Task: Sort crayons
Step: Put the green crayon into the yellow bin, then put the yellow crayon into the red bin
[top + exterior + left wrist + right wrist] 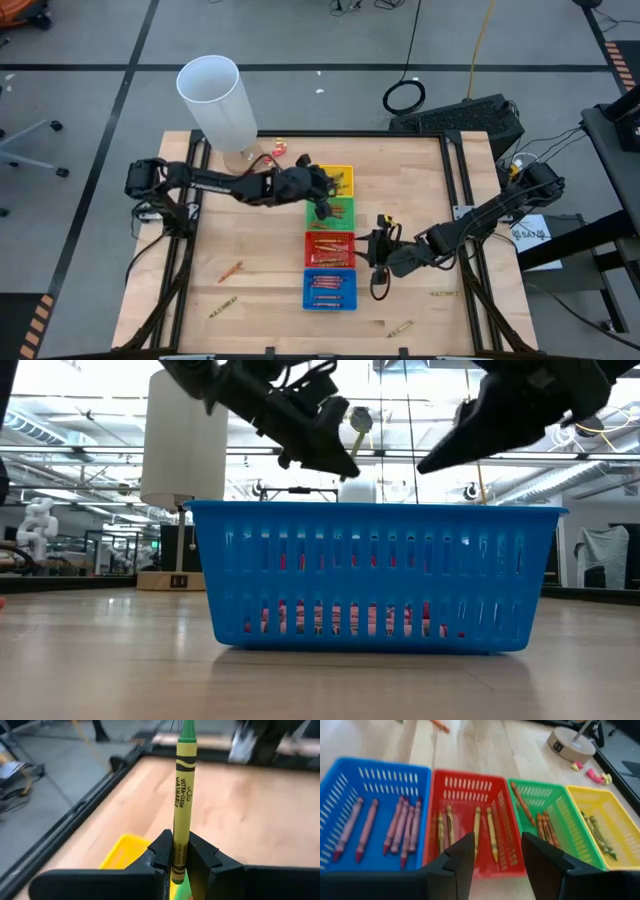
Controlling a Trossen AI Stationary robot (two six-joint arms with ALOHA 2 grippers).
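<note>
My left gripper (323, 208) hovers over the green tray (345, 214) and is shut on a crayon (182, 795) with a yellow label and a green tip. My right gripper (378, 252) is open and empty, just right of the red tray (329, 248); its fingers (462, 857) point toward the trays. The yellow (615, 827), green (555, 827), red (470, 827) and blue (375, 815) trays each have several crayons lying on their floors. Loose crayons (230, 270) lie on the table. My left gripper pinches the crayon's blunt end (179, 857) between its two fingers. The crayon stands up across the fingers, green tip (187, 730) pointing up. It is lifted clear above the trays.
A tall white cylinder (215, 100) stands at the table's far left, with small red and yellow bits (278, 150) by its base. Loose crayons lie near the front left (222, 305) and front right (400, 327), (445, 293). Black rails frame the table.
</note>
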